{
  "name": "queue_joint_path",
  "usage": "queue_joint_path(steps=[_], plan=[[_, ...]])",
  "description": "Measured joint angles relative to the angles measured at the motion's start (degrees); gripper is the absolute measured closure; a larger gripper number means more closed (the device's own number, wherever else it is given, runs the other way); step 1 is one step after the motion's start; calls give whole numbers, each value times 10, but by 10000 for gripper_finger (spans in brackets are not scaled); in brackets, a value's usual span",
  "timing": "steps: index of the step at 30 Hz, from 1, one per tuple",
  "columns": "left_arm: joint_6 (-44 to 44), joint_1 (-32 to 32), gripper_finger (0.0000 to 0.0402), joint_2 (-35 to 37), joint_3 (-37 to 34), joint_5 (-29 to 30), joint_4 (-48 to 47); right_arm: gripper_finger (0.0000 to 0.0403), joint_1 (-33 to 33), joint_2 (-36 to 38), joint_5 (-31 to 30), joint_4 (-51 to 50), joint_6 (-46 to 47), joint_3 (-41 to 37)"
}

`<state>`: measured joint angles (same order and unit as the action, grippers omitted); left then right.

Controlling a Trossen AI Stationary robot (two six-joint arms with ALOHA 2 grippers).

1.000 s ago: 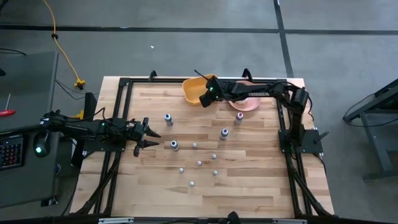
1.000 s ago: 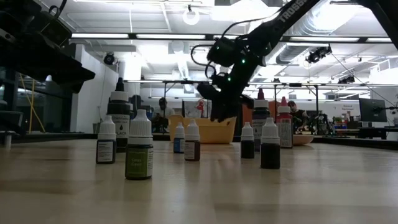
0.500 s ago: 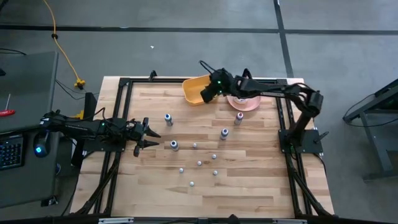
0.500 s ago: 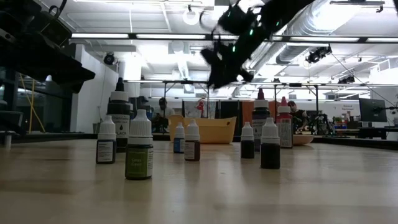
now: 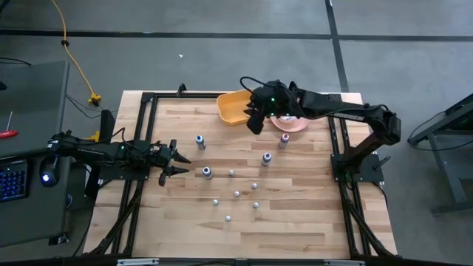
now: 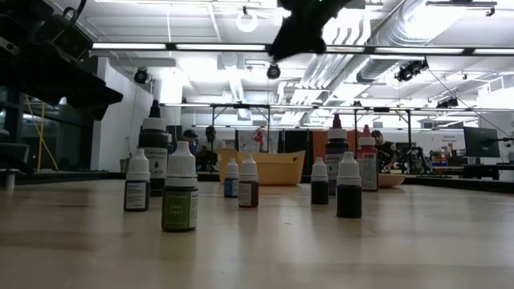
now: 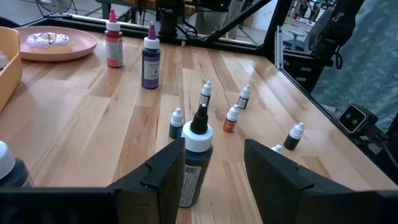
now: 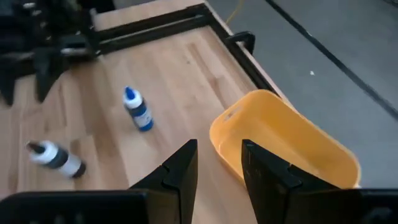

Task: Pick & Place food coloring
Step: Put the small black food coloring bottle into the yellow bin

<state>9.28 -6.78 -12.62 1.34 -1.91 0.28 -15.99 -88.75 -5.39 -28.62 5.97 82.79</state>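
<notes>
Several food coloring bottles stand upright on the wooden table [image 5: 295, 222]: a blue one [image 5: 199, 140], a dark one [image 5: 207, 172], a purple one [image 5: 266, 157], a red one [image 5: 284, 138] and tiny ones such as [image 5: 237, 193]. My right gripper [image 5: 255, 124] hangs high above the table beside the yellow bin [image 5: 235, 107], open, with nothing between its fingers [image 8: 219, 148]. My left gripper [image 5: 179, 158] waits open at the table's left side. The dark bottle [image 7: 196, 155] stands just ahead of its fingers, untouched.
A pink plate with a doughnut [image 5: 290, 123] lies at the far edge, right of the yellow bin. A black frame [image 5: 148, 100] borders the table. In the low view the bottles [image 6: 180, 189] form a loose row, and my right gripper [image 6: 299, 32] is well above them.
My right gripper has risen from the yellow bin to high above the table, coming a little toward the near edge and rolling about its own line. The bottles, the bin and the plate have stayed where they were.
</notes>
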Motion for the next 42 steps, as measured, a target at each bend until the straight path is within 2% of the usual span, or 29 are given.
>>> queue_joint_path(steps=[8,15,20,24,28,42], plan=[[0,0,238,0,0,0,0,289,46,1,56,-143,-108,86],[0,0,238,0,0,0,0,289,91,0,119,-170,-153,93],[0,0,238,0,0,0,0,289,137,-8,115,-188,-157,93],[0,0,238,0,0,0,0,289,183,-25,71,-241,-100,93],[0,0,238,0,0,0,0,289,236,-50,31,-289,2,93],[0,0,238,0,0,0,0,289,372,-138,10,-306,328,93]])
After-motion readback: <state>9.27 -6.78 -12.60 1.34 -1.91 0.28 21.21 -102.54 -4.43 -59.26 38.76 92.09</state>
